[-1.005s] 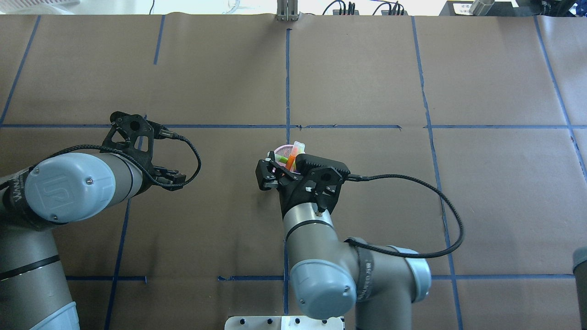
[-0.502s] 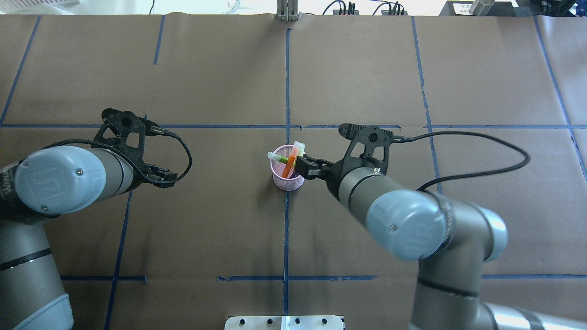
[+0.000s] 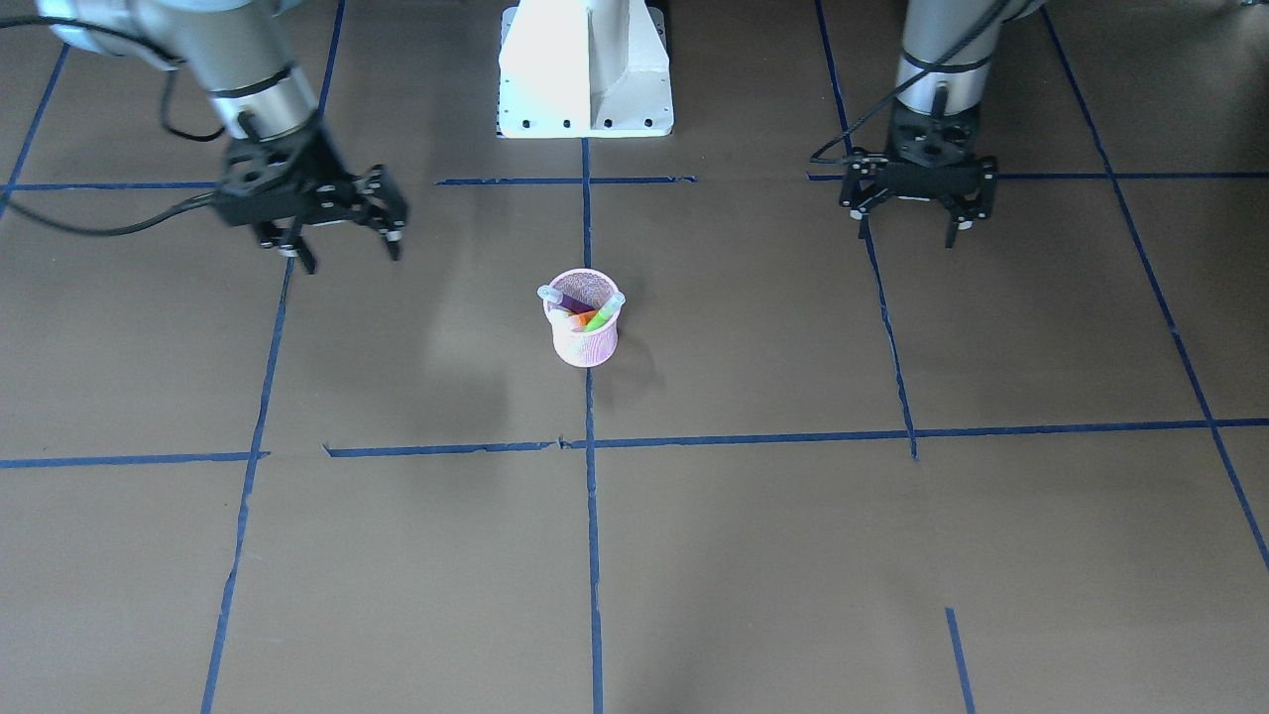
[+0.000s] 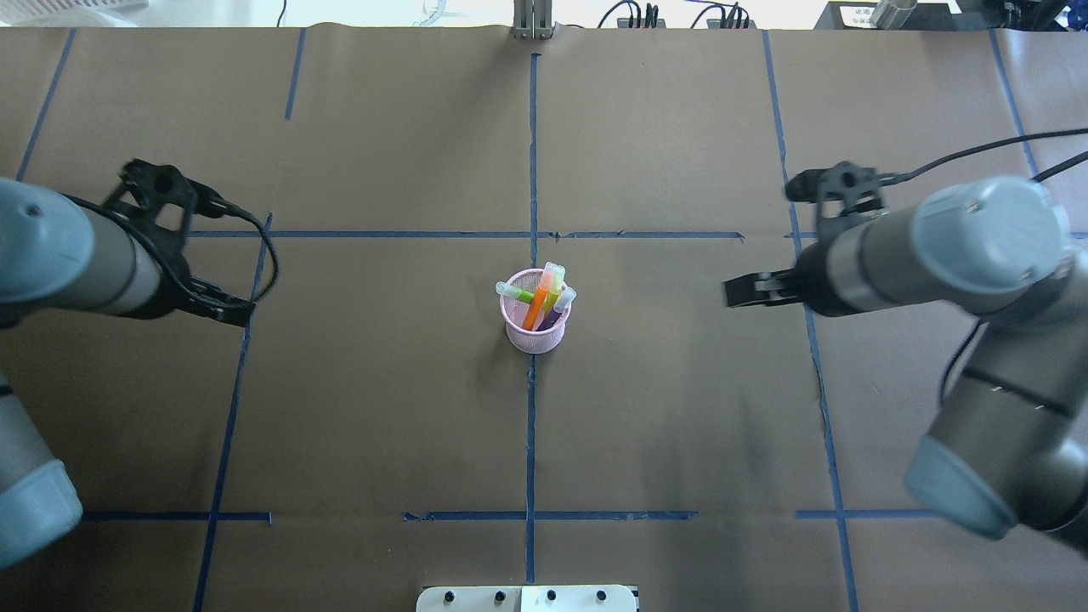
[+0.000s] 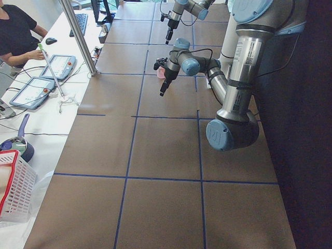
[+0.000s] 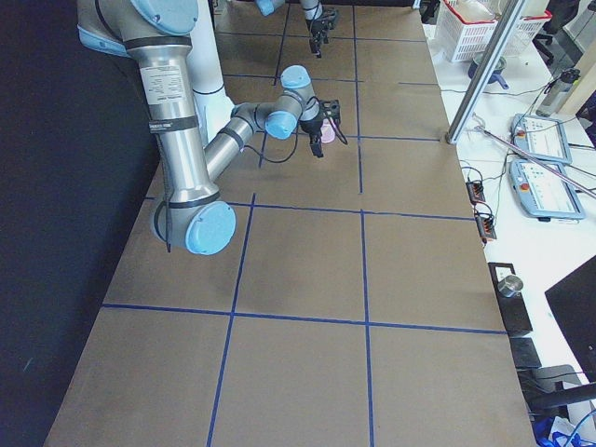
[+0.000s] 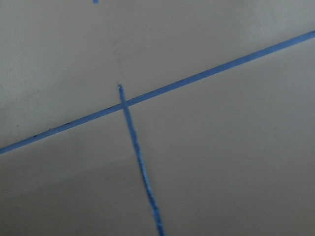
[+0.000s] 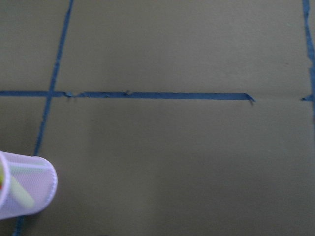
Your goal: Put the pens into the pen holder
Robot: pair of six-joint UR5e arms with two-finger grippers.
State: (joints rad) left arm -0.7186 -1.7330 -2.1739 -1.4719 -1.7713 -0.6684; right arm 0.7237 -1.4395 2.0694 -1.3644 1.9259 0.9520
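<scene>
At the middle of the table (image 4: 680,425), on a blue tape line (image 4: 530,442), the pen holder (image 4: 531,336) is seen upright, with the orange pen (image 4: 536,311), green pen (image 4: 519,294) and purple pen (image 4: 556,314) leaned inside it, pale caps upward. The left gripper (image 3: 907,236) and right gripper (image 3: 350,260) are held well apart from it, jaws spread, nothing gripped.

Bright, even light with soft shadows; wrist views blurred, pen holder (image 8: 29,189) hazy.

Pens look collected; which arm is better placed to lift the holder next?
Probably right: the right pincer hangs nearer the pen holder, whose edge shows in its wrist view; the left pincer is farther.
</scene>
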